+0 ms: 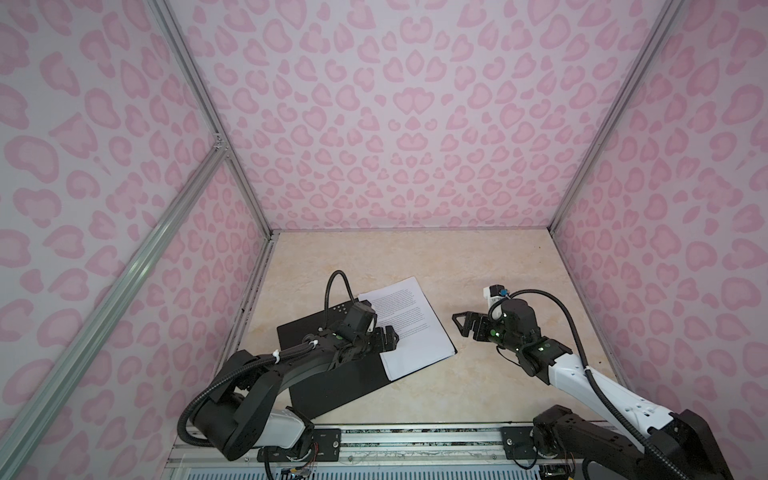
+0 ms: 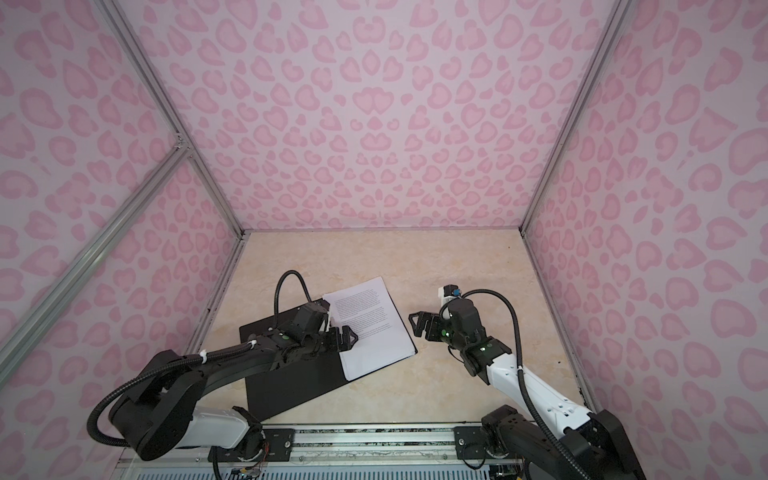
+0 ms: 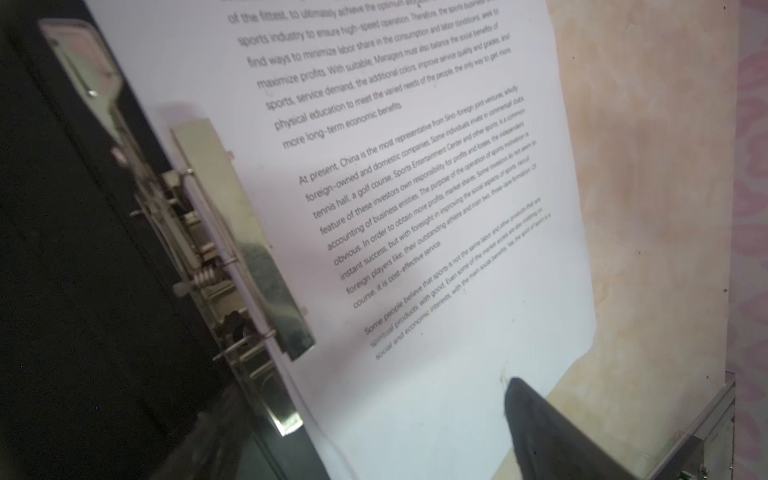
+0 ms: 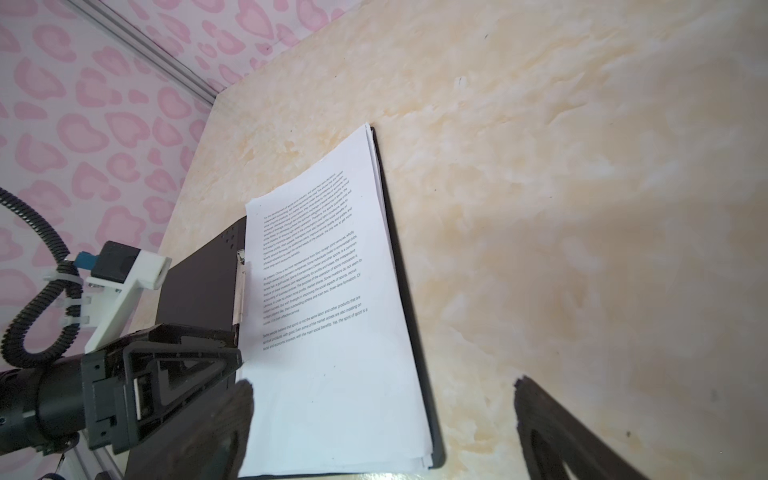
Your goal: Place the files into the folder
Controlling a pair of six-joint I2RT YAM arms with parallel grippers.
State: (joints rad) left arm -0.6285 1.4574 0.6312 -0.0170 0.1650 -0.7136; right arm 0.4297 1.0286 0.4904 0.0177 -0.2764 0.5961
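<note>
printed files (image 1: 415,332) on open folder (image 1: 332,374), apparently under metal clip (image 3: 241,232); left gripper (image 1: 390,337), right gripper (image 1: 465,324) spread wide, empty.

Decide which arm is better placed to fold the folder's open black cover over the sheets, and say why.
Left, probably. The left fingers hang open over the folder at its clip, next to that cover; the right fingers hover open over bare table, beyond the sheets.

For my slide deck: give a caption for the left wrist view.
Printed files lie at the metal clip of the open folder; one finger shows nearby.
</note>
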